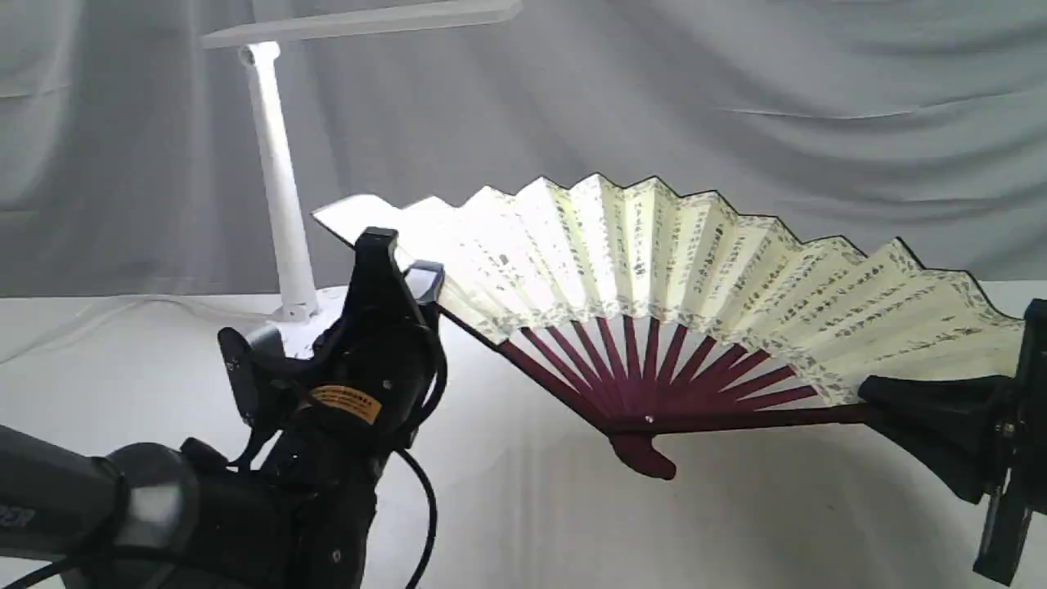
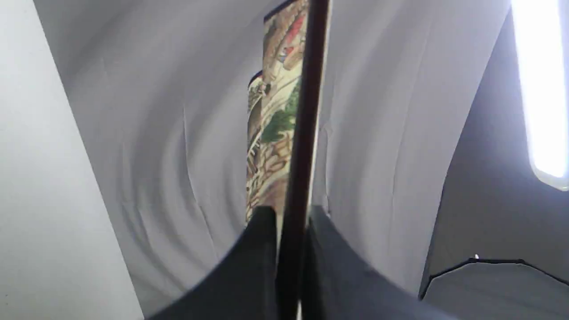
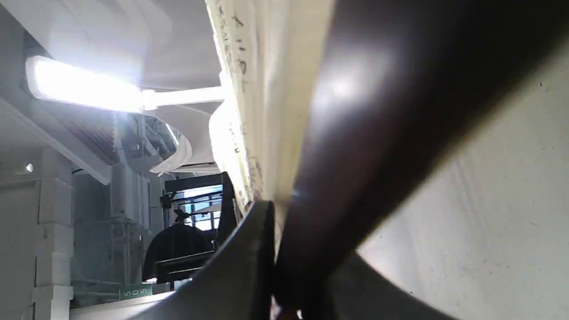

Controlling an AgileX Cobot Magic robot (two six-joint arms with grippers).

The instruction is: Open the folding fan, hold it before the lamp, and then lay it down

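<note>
Fan (image 1: 654, 254) spread, aloft above surface (image 1: 523, 507), just right of lamp (image 1: 278, 188). Left end effector (image 1: 405, 262), right end effector (image 1: 879, 397) clamp fan ends. Step: display before lamp. Next probably calls for level joint lowering.

Your matte blk plastic L gripper (image 1: 406, 266) has two thick wedge-shaped fingers (image 2: 253, 271), smooth & dk grey up close. On its housing you've got an oval yellow-orange sticker (image 1: 346, 402) w/ dark print, too small to read, plus a small bright screw head (image 1: 387, 383). A thin blk cable (image 1: 427, 511) loops off the body. Behind that: a rounded grey joint collar (image 1: 155, 499), then a dk grey tubular link (image 1: 49, 491) w/ part of a pale lettering mark. Your blk R gripper (image 1: 879, 397) is the same wedge build, w/ a bright screw (image 1: 1010, 425) & a flat blk bar (image 1: 1002, 532) by it.
</note>
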